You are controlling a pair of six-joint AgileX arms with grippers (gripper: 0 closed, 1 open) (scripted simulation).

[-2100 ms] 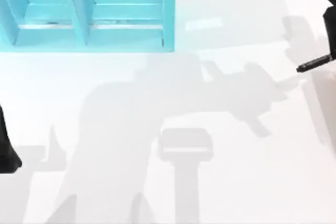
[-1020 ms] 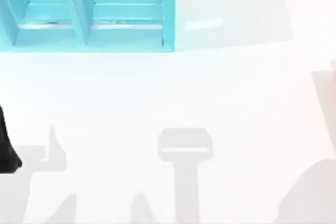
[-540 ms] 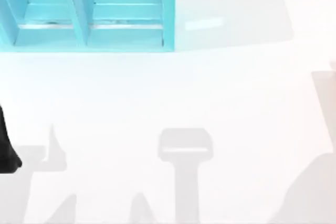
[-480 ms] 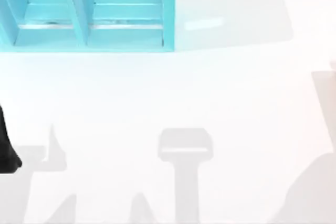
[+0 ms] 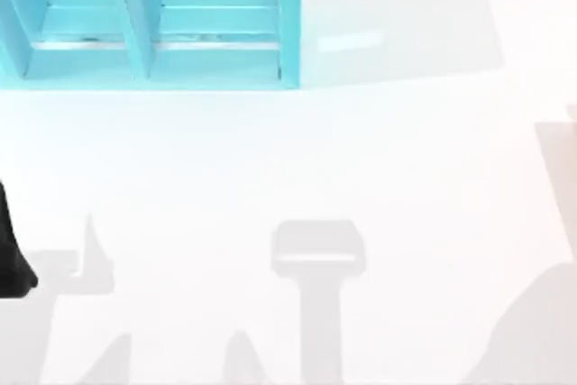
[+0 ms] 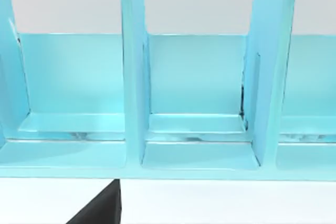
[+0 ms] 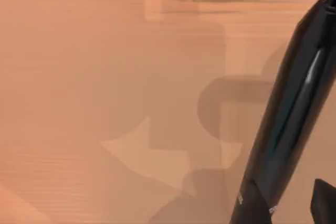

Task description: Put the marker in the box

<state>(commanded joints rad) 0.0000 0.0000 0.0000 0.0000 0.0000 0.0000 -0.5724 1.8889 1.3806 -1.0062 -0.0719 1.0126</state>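
The marker (image 7: 294, 114), slim and black with a glossy barrel, runs slanted through the right wrist view, close up over an orange wood-grain surface. My right gripper (image 7: 286, 211) is open at its lower end, and a dark finger (image 7: 323, 198) shows beside it. The box (image 5: 288, 24) is a cyan case with upright dividers at the table's back left. The left wrist view faces its open compartments (image 6: 194, 93). My left arm (image 5: 13, 254) is parked at the table's left edge.
The white table (image 5: 361, 160) stretches wide and bare from the box to the right side. Soft grey shadows lie along its front edge and in the front right corner. A dark part of my left gripper (image 6: 100, 211) shows before the box.
About two seconds ago my right gripper held the marker at the top view's right edge; it has since gone out past that edge. Its shadow now lies in the front right corner.
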